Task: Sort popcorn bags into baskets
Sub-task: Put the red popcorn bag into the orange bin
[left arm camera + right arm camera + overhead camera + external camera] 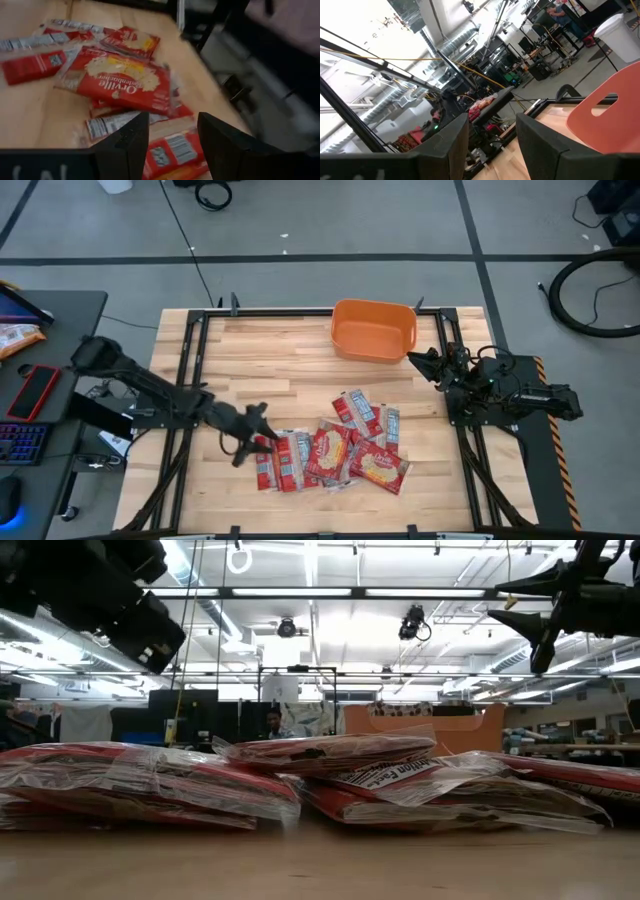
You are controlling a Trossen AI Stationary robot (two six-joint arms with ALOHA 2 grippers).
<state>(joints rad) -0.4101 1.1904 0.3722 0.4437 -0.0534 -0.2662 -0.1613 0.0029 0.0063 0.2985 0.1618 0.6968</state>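
— Over the counter's (300, 360) left half, what's the left gripper (252, 438) doing?
— Hovering with fingers spread, empty, at the left edge of the popcorn bags (335, 445).
— Farther right?
— Orange basket (374, 331) at the far edge; right gripper (420, 360) beside it, fingers parted, empty.

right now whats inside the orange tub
Only the tub's bare orange floor shows from above. All the bags lie in a pile on the table.
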